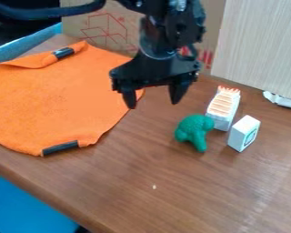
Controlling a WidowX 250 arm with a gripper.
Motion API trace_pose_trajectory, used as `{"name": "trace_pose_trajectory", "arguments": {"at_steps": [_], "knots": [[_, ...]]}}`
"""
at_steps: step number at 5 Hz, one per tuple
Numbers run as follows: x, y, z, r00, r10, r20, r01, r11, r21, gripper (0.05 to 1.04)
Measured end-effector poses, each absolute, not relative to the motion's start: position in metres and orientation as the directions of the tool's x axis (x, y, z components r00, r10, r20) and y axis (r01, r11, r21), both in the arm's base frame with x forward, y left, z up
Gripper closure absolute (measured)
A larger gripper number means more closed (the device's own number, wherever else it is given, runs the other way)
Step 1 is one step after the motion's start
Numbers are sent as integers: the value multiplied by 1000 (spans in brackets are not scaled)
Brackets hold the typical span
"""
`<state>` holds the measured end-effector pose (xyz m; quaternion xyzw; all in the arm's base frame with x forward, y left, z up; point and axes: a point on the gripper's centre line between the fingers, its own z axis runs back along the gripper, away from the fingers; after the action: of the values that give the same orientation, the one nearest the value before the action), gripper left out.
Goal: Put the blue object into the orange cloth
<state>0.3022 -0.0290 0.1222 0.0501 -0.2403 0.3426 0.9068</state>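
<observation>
**On a brown wooden table (129,173), a spread orange fabric cloth (62,100) lies left of three small objects**

Along the cloth's edge are two black strips, one at a folded upper part, one at the lower rim. Near the cloth's right edge, at upper centre, a black two-finger gripper (153,105) hangs above the table, its fingers wide apart and pointing down, with nothing between them. To the gripper's lower right sits a rounded green toy figure (195,129), apart from the fingers. Just behind and right of it stands a white block with an orange ribbed top (224,105). Furthest right of the three, near both, is a smaller white block with a dark square mark (244,133). All three are outside the cloth; which is the task's blue object, I cannot tell.
</observation>
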Motion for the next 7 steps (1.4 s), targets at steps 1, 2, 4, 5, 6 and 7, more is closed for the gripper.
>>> {"name": "trace_pose_trajectory", "arguments": {"at_steps": [1,2,4,5,6,7], "knots": [[310,-46,127,650,596,471,-631,769,-103,83],[319,-56,126,655,609,448,-629,768,-123,84],[327,-71,109,683,625,377,-628,767,-134,84],[326,-77,100,703,625,341,-620,773,-138,83],[326,-80,95,711,624,324,-617,775,-138,83],[332,-85,86,727,620,296,-615,779,-123,84]]}}
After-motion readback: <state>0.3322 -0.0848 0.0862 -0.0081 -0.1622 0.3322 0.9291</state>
